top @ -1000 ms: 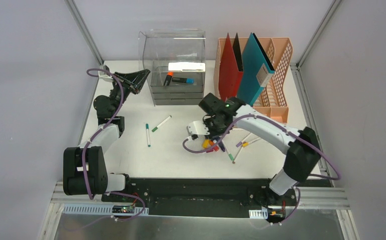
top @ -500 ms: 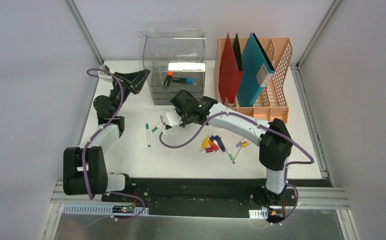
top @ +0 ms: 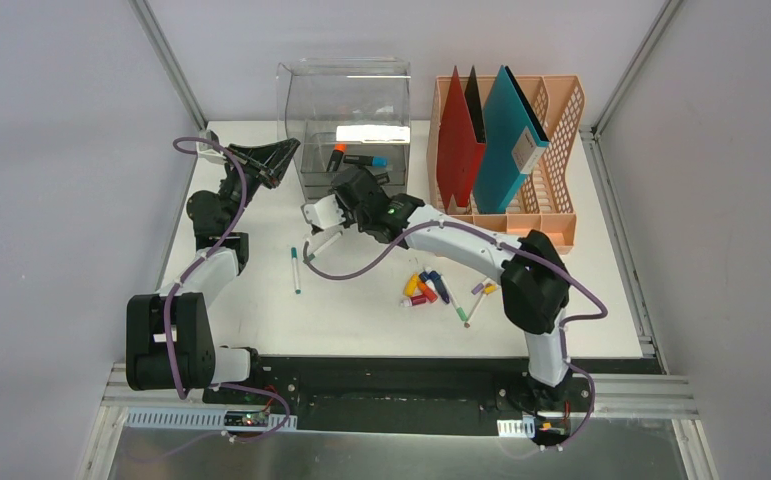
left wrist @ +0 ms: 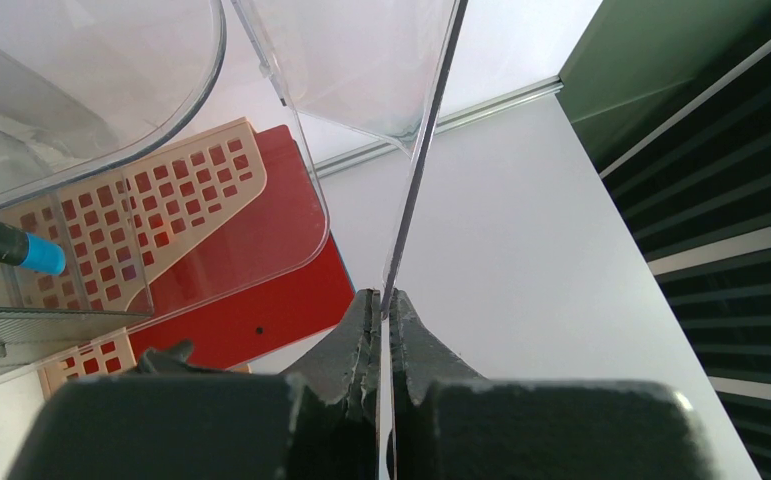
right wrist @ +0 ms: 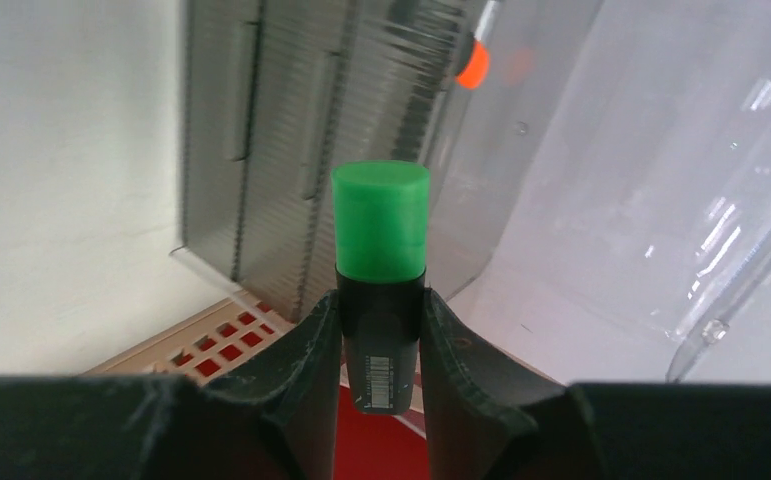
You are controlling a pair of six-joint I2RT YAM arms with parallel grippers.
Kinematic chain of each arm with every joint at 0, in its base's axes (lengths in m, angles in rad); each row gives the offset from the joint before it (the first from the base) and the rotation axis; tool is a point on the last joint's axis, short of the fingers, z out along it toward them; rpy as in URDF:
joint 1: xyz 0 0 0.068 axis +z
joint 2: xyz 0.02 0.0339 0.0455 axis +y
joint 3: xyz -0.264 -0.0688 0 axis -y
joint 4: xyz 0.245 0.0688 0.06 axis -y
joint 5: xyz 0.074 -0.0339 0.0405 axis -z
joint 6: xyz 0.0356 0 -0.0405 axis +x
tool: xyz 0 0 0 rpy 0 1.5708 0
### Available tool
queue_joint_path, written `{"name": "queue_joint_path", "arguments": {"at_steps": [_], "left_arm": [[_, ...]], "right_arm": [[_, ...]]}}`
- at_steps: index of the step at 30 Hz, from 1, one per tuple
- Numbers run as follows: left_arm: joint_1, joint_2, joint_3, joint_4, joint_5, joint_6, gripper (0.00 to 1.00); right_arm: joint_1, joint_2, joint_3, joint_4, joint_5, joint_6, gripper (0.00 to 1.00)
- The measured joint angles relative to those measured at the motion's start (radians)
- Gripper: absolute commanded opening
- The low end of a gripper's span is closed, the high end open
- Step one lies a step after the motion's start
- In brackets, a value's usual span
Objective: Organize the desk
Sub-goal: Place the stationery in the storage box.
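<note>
Clamping a green-capped highlighter [right wrist: 380, 225] by its black barrel, my right gripper [right wrist: 379, 300] hangs beside the clear drawer box [top: 353, 185]. Barcode label on the barrel, print too small to read. My left gripper [left wrist: 383, 310] is pinched tight on the clear lid [left wrist: 361, 60]. Inside the box: orange-capped marker [top: 336, 158], blue-capped marker [top: 367, 160]. Box stands at the far edge of the desk [top: 261, 310].

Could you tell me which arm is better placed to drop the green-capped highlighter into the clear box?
Right. The right gripper grips the green-capped highlighter close to the clear box, while the left gripper is shut on the box's raised lid, apparently holding it open.
</note>
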Motion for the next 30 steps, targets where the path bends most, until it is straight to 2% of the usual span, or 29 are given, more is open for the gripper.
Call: {"name": "queue_joint_path", "arguments": {"at_steps": [10,11,15,18,23,30], "left_arm": [[0.0,0.0,0.0,0.0,0.0,-0.005,0.0],[0.0,0.0,0.0,0.0,0.0,-0.006,0.0],[0.0,0.0,0.0,0.0,0.0,-0.008,0.0],[0.0,0.0,0.0,0.0,0.0,-0.01,0.0],[0.0,0.0,0.0,0.0,0.0,-0.014,0.0],[0.0,0.003,0.0,0.0,0.0,-0.015,0.0]], "right_arm": [[-0.062,0.082,0.049,0.23,0.045,-0.051,0.0],[-0.067,0.087,0.05,0.253,0.05,-0.056,0.07],[-0.087,0.122,0.046,0.396,0.07,-0.087,0.53],[-0.099,0.141,0.027,0.48,0.073,-0.105,0.75],[-0.102,0.145,0.006,0.532,0.071,-0.122,0.88],[-0.088,0.139,-0.04,0.603,0.071,-0.137,0.91]]}}
